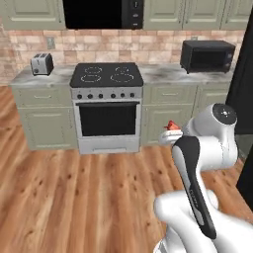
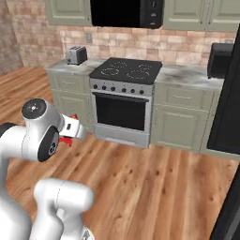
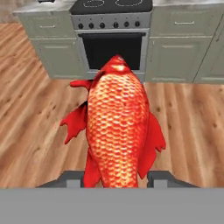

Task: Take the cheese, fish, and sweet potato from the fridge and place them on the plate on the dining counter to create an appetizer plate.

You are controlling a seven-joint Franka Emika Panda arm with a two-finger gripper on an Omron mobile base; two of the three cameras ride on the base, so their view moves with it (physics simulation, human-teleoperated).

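My gripper (image 3: 116, 178) is shut on the fish (image 3: 117, 127), a bright red-orange scaly body with red fins that reaches away from the hand. The dark fingertips (image 3: 160, 178) press on its two sides near the tail end. In the left base view a red tip of the fish (image 1: 172, 125) sticks up from the hand, held in the air above the wooden floor. From the right, red fins of the fish (image 2: 66, 140) show below the hand. The black fridge (image 2: 228, 117) stands at the right edge. The cheese, sweet potato, plate and dining counter are out of view.
Straight ahead stands a steel stove (image 1: 106, 106) with a black cooktop, flanked by grey-green cabinets (image 1: 47, 121). A toaster (image 1: 42, 63) sits on the left wall counter and a black microwave (image 1: 206, 56) on the right. Wooden floor (image 1: 89, 192) lies between me and the stove.
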